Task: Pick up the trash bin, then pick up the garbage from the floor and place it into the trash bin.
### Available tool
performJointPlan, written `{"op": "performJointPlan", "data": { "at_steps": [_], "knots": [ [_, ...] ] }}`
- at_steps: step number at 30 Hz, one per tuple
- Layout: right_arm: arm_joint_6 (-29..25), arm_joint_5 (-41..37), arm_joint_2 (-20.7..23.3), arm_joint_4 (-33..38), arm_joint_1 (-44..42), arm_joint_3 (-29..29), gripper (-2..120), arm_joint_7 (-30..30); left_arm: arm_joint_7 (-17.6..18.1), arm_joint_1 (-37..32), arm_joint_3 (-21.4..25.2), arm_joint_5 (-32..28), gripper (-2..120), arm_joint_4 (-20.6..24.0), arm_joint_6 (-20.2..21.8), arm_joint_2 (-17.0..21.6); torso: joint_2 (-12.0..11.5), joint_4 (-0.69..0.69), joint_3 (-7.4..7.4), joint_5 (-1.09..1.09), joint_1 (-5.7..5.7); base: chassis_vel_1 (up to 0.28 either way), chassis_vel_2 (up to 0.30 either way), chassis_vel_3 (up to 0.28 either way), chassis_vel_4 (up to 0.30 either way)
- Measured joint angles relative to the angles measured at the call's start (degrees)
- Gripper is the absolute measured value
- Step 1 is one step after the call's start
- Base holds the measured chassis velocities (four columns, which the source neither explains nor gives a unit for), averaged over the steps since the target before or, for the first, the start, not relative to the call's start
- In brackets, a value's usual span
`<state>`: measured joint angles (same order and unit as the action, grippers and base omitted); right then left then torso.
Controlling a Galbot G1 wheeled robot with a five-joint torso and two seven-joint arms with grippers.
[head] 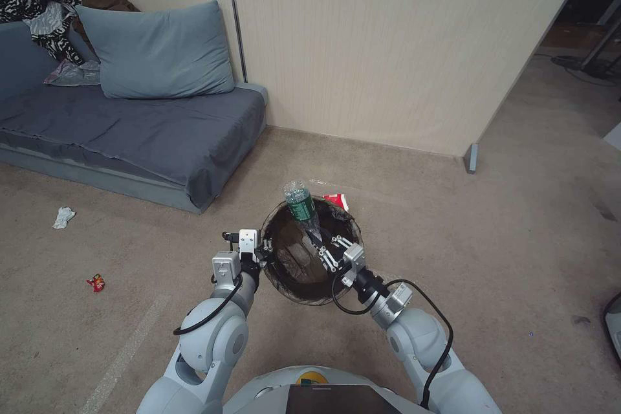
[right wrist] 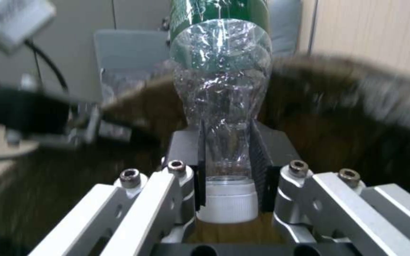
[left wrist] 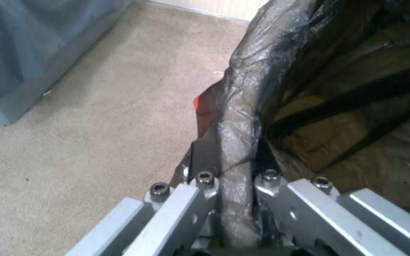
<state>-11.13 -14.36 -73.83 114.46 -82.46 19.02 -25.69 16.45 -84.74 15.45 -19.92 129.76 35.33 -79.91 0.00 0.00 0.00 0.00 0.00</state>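
my left gripper (left wrist: 229,177) pinching the trash bin (head: 294,268) rim, my right gripper (right wrist: 229,167) pinching a clear bottle (right wrist: 221,89) by its neck over the bin, red wrapper (head: 96,282) on the floor

The trash bin (head: 310,252) shows its liner. In the right wrist view the bottle (right wrist: 220,89) is cut off by the picture's edge and the bin rim (right wrist: 357,81) is blurred. The red scrap (head: 96,282) on the carpet is too small to identify.

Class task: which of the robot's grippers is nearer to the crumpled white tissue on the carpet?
Left. The left gripper clamps the trash bin rim on the side toward the tissue; the right gripper, holding the bottle, is across the bin.
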Motion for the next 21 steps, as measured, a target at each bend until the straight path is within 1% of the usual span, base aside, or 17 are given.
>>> {"op": "performJointPlan", "data": {
  "at_steps": [1, 2, 4, 5, 7, 8, 9, 10, 11, 12, 15, 16, 18, 19, 21],
  "knots": [
    [-0.36, 0.49, -0.11, -0.65, -0.18, -0.15, 25, -0.09, 0.0, 0.01, -0.01, 0.01, 0, -0.03, 0.0, -0.02, 0.0, 0.0, 0.0, 0.0, 0.0, 0.0, 0.0, 0.0, 0.0],
    [-0.36, 0.49, -0.11, -0.65, -0.18, -0.15, 25, -0.09, 0.0, 0.01, -0.01, 0.01, 0, -0.03, 0.0, -0.02, 0.0, 0.0, 0.0, 0.0, 0.0, 0.0, 0.0, 0.0, 0.0],
    [-0.86, 1.12, -0.32, -1.57, -0.58, -0.4, 33, -0.26, 0.0, 0.02, 0.01, 0.02, 0, -0.04, 0.0, -0.03, 0.0, 0.0, 0.0, 0.0, 0.0, 0.0, 0.0, 0.0, 0.0],
    [-0.86, 1.12, -0.32, -1.57, -0.58, -0.4, 33, -0.26, 0.0, 0.02, 0.01, 0.02, 0, -0.04, 0.0, -0.03, 0.0, 0.0, 0.0, 0.0, 0.0, 0.0, 0.0, 0.0, 0.0],
    [-1.56, 2.37, -0.72, -3.16, -0.91, -0.65, 47, -0.53, 0.0, 0.1, 0.09, 0.03, 0, -0.04, 0.0, -0.12, 0.0, 0.0, 0.0, 0.0, 0.0, 0.0, 0.0, 0.0, 0.0],
    [-1.56, 2.37, -0.72, -3.16, -0.91, -0.65, 47, -0.53, 0.0, 0.1, 0.09, 0.03, 0, -0.04, 0.0, -0.12, 0.0, 0.0, 0.0, 0.0, 0.0, 0.0, 0.0, 0.0, 0.0],
    [-1.63, 3.13, -0.91, -3.97, -1.02, -0.71, 52, -0.8, 0.0, 0.11, 0.06, 0.04, 0, -0.03, 0.0, -0.23, 0.0, 0.0, 0.0, 0.0, 0.0, 0.0, 0.0, 0.0, 0.0],
    [-1.71, 3.5, -1.0, -4.4, -1.03, -0.75, 55, -0.85, -0.01, 0.11, 0.03, 0.04, 0, 0.0, 0.0, -0.27, 0.0, 0.0, 0.0, 0.0, 0.0, 0.0, 0.0, 0.0, 0.0],
    [-1.84, 3.84, -1.08, -4.83, -1.02, -0.78, 62, -0.88, -0.01, 0.11, 0.03, 0.04, 0, 0.03, 0.0, -0.3, 0.0, 0.0, 0.0, 0.0, 0.0, 0.0, 0.0, 0.0, 0.0],
    [-1.84, 3.84, -1.08, -4.83, -1.02, -0.78, 62, -0.88, -0.01, 0.11, 0.03, 0.04, 0, 0.03, 0.0, -0.3, 0.0, 0.0, 0.0, 0.0, 0.0, 0.0, 0.0, 0.0, 0.0],
    [-2.33, 4.59, -1.33, -5.92, -0.93, -0.74, 78, -0.93, -0.02, 0.13, 0.32, 0.03, 0, 0.3, 0.0, -0.18, 0.0, 0.0, 0.0, 0.0, 0.0, 0.0, 0.0, 0.0, 0.0],
    [-2.33, 4.59, -1.33, -5.92, -0.93, -0.74, 78, -0.93, -0.02, 0.13, 0.32, 0.03, 0, 0.3, 0.0, -0.18, 0.0, 0.0, 0.0, 0.0, 0.0, 0.0, 0.0, 0.0, 0.0],
    [-2.35, 4.6, -1.33, -6.01, -0.89, -0.67, 88, -0.92, -0.02, 0.14, 0.39, -0.01, 0, 0.38, 0.0, -0.11, 0.0, 0.0, 0.0, 0.0, 0.0, 0.0, 0.0, 0.0, 0.0],
    [-2.35, 4.6, -1.33, -6.01, -0.89, -0.67, 88, -0.92, -0.02, 0.14, 0.39, -0.01, 0, 0.38, 0.0, -0.11, 0.0, 0.0, 0.0, 0.0, 0.0, 0.0, 0.0, 0.0, 0.0],
    [-2.35, 4.55, -1.27, -6.03, -0.73, -0.41, 98, -0.87, -0.03, 0.17, 0.39, -0.03, 0, 0.39, 0.0, -0.12, 0.0, 0.0, 0.0, 0.0, 0.0, 0.0, 0.0, 0.0, 0.0]
  ]
}}
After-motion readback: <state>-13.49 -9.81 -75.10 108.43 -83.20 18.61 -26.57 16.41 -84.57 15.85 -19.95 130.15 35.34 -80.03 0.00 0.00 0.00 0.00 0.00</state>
